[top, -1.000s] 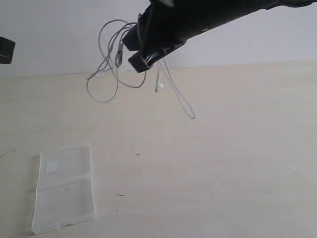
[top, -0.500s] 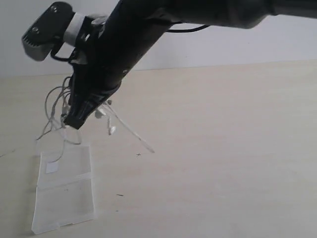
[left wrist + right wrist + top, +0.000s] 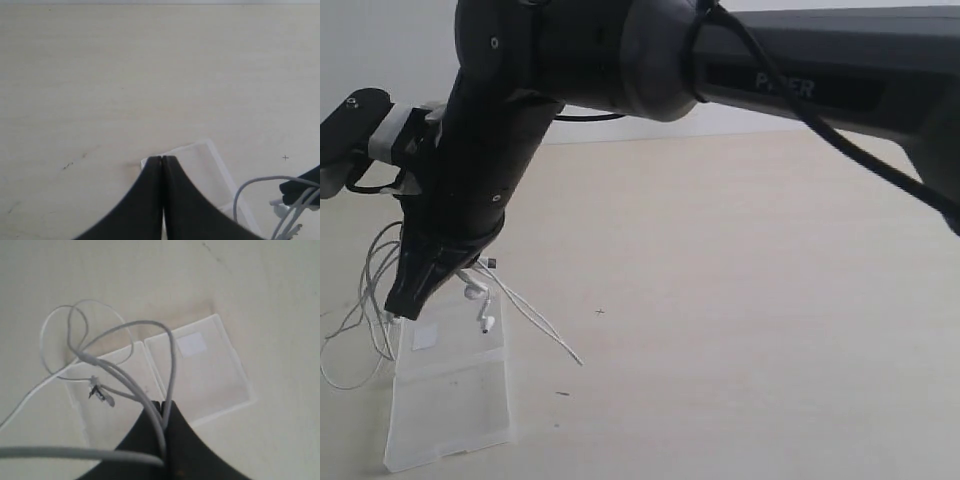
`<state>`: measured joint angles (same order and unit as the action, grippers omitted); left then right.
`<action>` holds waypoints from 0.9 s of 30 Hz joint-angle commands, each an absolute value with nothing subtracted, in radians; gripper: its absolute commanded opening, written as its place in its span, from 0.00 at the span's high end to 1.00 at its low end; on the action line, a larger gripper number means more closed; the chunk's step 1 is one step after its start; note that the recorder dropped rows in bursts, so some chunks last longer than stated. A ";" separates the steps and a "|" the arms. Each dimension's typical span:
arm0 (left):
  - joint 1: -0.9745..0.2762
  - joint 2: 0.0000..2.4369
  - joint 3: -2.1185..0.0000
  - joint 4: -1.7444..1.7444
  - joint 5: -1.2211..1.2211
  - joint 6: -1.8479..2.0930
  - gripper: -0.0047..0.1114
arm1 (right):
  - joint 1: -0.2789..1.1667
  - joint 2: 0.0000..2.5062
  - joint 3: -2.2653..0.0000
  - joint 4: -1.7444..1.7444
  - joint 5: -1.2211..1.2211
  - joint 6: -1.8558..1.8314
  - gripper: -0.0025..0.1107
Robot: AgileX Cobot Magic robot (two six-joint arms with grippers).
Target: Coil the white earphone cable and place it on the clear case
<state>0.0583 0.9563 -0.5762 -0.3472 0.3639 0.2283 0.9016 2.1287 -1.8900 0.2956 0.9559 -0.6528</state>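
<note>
The white earphone cable (image 3: 535,325) hangs in loose loops from my right gripper (image 3: 405,305), which is shut on it well above the far end of the clear case (image 3: 455,405). Two earbuds (image 3: 486,322) dangle over the case's sticker panel, and a loop trails onto the table to the left. In the right wrist view the cable (image 3: 172,360) runs out of the closed right gripper (image 3: 164,407) over the open case (image 3: 220,385). My left gripper (image 3: 162,159) is shut and empty, its tip off to the left of the case (image 3: 202,162).
The right arm (image 3: 620,60) spans the exterior view from upper right down to the left. A bare pale wooden table (image 3: 750,300) lies to the right of the case. A white wall (image 3: 380,50) stands behind.
The right arm has swung down and to the left, carrying the cable from high over the table's back to lower down over the case. The case has not moved.
</note>
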 commanded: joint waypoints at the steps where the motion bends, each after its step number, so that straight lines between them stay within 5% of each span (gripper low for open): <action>1: 0.060 0.950 -0.573 -0.354 0.339 0.221 0.96 | 0.906 2.150 -1.944 0.229 1.035 -0.571 0.98; 20: 0.060 0.950 -0.531 -0.354 0.313 0.200 0.96 | 0.965 2.261 -2.150 0.132 1.221 -0.423 0.98; 27: 0.060 0.942 -0.511 -0.315 0.253 0.178 0.96 | 0.965 2.253 -2.150 0.258 0.996 -0.393 0.98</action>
